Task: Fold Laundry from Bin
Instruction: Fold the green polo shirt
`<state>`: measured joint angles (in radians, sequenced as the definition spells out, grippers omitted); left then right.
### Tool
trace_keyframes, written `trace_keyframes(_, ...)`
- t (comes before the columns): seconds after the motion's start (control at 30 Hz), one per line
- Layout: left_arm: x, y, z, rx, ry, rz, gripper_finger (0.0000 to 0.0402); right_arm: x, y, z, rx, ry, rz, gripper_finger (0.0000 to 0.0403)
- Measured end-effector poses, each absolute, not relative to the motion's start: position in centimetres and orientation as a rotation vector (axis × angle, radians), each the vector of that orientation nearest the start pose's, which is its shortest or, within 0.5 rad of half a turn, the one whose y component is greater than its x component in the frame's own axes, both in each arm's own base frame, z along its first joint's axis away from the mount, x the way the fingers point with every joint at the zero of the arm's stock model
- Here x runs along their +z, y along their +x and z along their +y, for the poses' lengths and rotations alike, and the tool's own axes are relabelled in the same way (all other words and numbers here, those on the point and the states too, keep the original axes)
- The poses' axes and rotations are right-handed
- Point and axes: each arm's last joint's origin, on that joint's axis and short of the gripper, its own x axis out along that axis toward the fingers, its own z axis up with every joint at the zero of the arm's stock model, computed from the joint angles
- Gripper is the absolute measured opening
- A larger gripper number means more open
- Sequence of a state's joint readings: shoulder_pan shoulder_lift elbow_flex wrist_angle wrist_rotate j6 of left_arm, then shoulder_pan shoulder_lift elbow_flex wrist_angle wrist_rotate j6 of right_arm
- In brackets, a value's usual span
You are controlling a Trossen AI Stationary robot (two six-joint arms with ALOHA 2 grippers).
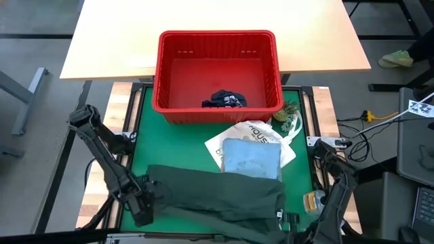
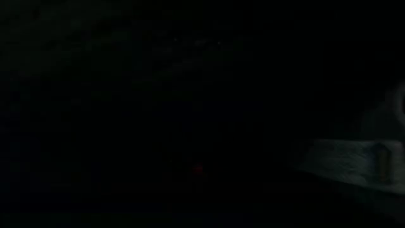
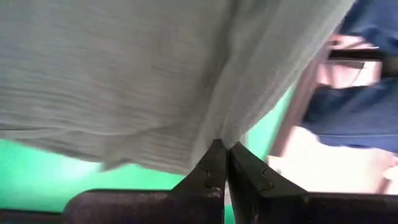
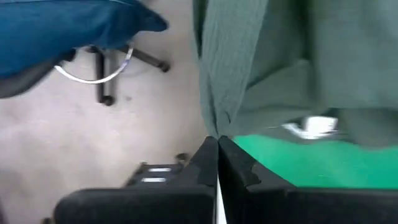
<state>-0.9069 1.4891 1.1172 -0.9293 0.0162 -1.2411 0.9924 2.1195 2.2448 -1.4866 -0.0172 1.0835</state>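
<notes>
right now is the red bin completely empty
No, the red bin still holds a dark navy garment, bunched against its near wall in the high view.

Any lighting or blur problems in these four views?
High view: evenly lit and sharp. Low view: almost black, only a pale patch at its right edge. Left wrist view: green garment soft with blur. Right wrist view: the garment and room behind blurred, jaws shut on the cloth in both.

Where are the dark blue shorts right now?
In the high view, the navy shorts lie alone inside the red bin, near its front wall, beyond the white tote bag.
</notes>
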Motion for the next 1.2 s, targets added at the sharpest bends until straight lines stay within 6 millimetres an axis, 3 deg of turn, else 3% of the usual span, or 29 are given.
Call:
trace_keyframes(0.27, 23.8, 18.2, -18.4, 0.239, -0.335, 1.457, 0.0, 34.5, 21.7, 32.2, -0.045, 0.132, 1.327, 0.0001)
trace_keyframes(0.63, 23.8, 19.8, -15.9, 0.324, -0.184, 1.366, 0.0, 29.4, 21.3, 31.5, -0.164, 0.003, 1.47, 0.0001)
trace_keyframes(0.93, 22.6, 20.3, -15.8, 0.377, -0.062, 1.372, 0.0, 27.6, 20.8, 30.2, -0.269, -0.027, 1.489, 0.0001)
trace_keyframes(1.2, 21.5, 20.7, -16.0, 0.416, -0.009, 1.375, 0.0005, 27.3, 20.7, 30.1, -0.274, -0.032, 1.501, 0.0001)
